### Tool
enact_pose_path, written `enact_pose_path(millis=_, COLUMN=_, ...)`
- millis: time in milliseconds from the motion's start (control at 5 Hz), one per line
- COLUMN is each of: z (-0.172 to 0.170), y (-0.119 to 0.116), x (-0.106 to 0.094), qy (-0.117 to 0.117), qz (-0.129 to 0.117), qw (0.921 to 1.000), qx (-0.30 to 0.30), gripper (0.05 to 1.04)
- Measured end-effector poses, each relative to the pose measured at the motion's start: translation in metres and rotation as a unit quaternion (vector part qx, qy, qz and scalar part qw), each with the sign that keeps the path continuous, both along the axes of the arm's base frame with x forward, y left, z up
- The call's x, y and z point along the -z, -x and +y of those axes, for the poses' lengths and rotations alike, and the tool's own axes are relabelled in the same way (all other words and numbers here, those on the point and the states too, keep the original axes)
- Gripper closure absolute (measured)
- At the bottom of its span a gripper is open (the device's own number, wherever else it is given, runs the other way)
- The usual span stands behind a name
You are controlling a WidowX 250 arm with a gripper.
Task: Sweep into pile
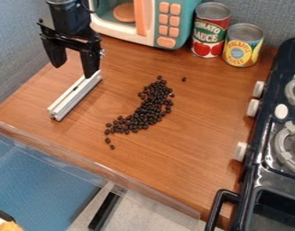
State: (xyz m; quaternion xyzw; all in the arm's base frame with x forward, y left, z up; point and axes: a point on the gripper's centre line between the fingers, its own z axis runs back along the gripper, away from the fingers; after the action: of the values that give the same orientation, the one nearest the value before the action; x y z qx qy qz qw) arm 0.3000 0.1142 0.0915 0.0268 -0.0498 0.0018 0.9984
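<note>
While the wooden table (200,117) spreads out under and around the metal bar, the toy stove (264,155) stands well apart from that bar, off on its right as the camera sees it. Beyond the bar and to its right is the toy microwave (186,22). Above the bar's far end hangs the black gripper (74,71), its two fingers spread well apart with nothing to be seen between their tips; one tip comes down close by the bar's end, and whether they touch I can't tell. Farther off to the bar's right, past the microwave, stand the tomato sauce can (210,29) and the yellow can (242,45). The metal bar (76,94) itself lies flat, its long axis slanting from the far end by the gripper down toward the table's front left. To its right, a stretch of bare wood between, lie the dark beans (150,106) in a curved band that slants much the same way, with a few strays at its edges. So from the gripper the beans are to the right and somewhat nearer the camera, and a sweep likely calls for getting hold of the bar first, then working its long side against them.
</note>
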Motion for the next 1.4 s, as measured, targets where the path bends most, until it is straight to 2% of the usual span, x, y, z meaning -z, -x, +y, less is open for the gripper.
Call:
enact_pose_path(millis=200, z=-0.001, y=0.002, x=0.013, qy=0.006, qz=0.017, qw=0.9998, qx=0.0, gripper=0.083)
enact_pose_path(millis=600, z=0.013, y=-0.006, x=0.039, qy=-0.037, qz=-0.003, qw=0.9991, qx=0.018, gripper=0.083)
enact_pose_path(millis=800, z=0.017, y=-0.007, x=0.047, qy=-0.057, qz=-0.024, qw=0.9976, qx=0.031, gripper=0.083)
enact_pose_path(millis=1000, z=0.018, y=-0.008, x=0.065, qy=-0.066, qz=-0.034, qw=0.9967, qx=0.033, gripper=0.083)
enact_pose_path(millis=1200, z=0.021, y=-0.009, x=0.07, qy=-0.073, qz=-0.035, qw=0.9964, qx=0.022, gripper=0.083)
enact_pose_path(millis=1400, z=0.02, y=-0.011, x=0.073, qy=-0.078, qz=-0.032, qw=0.9963, qx=0.016, gripper=0.134)
